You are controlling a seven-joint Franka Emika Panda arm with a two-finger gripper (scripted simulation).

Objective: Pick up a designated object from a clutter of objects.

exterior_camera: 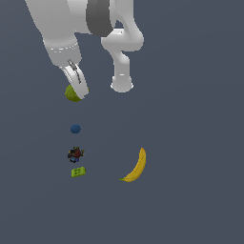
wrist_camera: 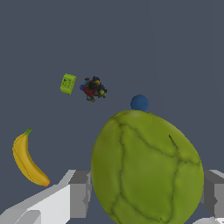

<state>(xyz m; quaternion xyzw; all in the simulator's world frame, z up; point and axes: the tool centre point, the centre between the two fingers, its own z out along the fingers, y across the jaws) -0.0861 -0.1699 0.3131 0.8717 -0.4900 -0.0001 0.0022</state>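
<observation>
Plain dark slate-grey floor (exterior_camera: 190, 119), flat, no markings. On it: blue ball (exterior_camera: 75, 128), dark multicoloured lump (exterior_camera: 75, 153) just nearer, small flat green box (exterior_camera: 78, 172) nearer again, roughly in a line. Yellow banana (exterior_camera: 136, 167) lies apart, toward the exterior view's right, curved

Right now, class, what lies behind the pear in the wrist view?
The blue ball peeks over the pear, its lower edge covered. Floor behind the pear is hidden. The gripper fingers flank it.
</observation>
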